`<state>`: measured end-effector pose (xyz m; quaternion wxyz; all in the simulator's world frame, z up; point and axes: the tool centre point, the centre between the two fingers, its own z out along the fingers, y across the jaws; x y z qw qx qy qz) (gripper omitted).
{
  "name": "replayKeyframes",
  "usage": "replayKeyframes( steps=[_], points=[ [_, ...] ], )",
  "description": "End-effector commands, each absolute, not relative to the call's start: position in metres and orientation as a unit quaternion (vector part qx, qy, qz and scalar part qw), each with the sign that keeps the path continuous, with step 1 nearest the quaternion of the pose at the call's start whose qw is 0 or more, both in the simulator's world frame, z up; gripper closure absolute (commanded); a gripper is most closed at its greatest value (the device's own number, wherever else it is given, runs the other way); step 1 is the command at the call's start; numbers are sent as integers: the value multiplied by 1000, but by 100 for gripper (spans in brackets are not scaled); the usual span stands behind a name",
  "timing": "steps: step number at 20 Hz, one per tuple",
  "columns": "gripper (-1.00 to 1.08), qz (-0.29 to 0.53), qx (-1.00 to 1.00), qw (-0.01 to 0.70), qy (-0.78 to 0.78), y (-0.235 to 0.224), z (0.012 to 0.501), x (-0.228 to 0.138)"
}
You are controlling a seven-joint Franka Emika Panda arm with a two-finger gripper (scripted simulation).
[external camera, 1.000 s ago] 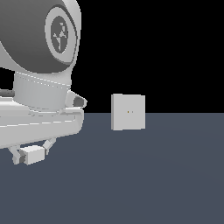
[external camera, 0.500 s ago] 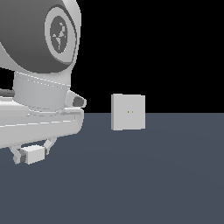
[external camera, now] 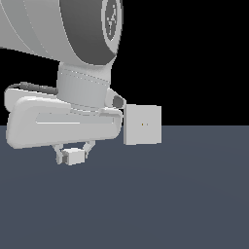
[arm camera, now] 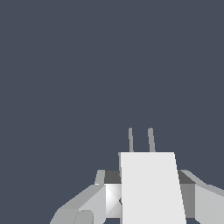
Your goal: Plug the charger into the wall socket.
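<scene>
The charger point(external camera: 74, 156) is a small white block hanging just above the dark floor, under the big white arm. My gripper point(external camera: 74, 154) is shut on it, one finger on each side. In the wrist view the charger point(arm camera: 151, 188) fills the space between the grey fingers point(arm camera: 87, 203), and its two thin prongs point(arm camera: 151, 140) stick out ahead over bare floor. The wall socket point(external camera: 142, 124) is an upright square white plate with two tiny holes at its centre. It stands to the exterior view's right of the charger and somewhat higher. The wrist view does not show the socket.
The dark grey floor point(external camera: 170, 204) runs flat around the socket. The arm's wrist and hand body point(external camera: 63, 121) cover the exterior view's left and overlap the socket's left edge.
The arm has carried the charger toward the exterior view's right and slightly up, closer to the socket. The socket has not moved, and the grip is unchanged.
</scene>
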<state>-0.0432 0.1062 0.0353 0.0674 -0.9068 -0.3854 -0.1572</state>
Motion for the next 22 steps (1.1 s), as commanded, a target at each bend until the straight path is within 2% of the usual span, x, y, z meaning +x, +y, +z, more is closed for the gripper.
replayKeyframes(
  steps=[1, 6, 11, 16, 22],
  points=[
    [108, -161, -924, 60, -342, 73, 48, -36],
    [108, -167, -955, 43, -242, -1, 74, -34],
    [108, -169, -970, 31, -173, -50, 92, -42],
    [108, -170, -975, 25, -141, -72, 100, -48],
    [108, -169, -975, 25, -142, -72, 100, -48]
  ],
)
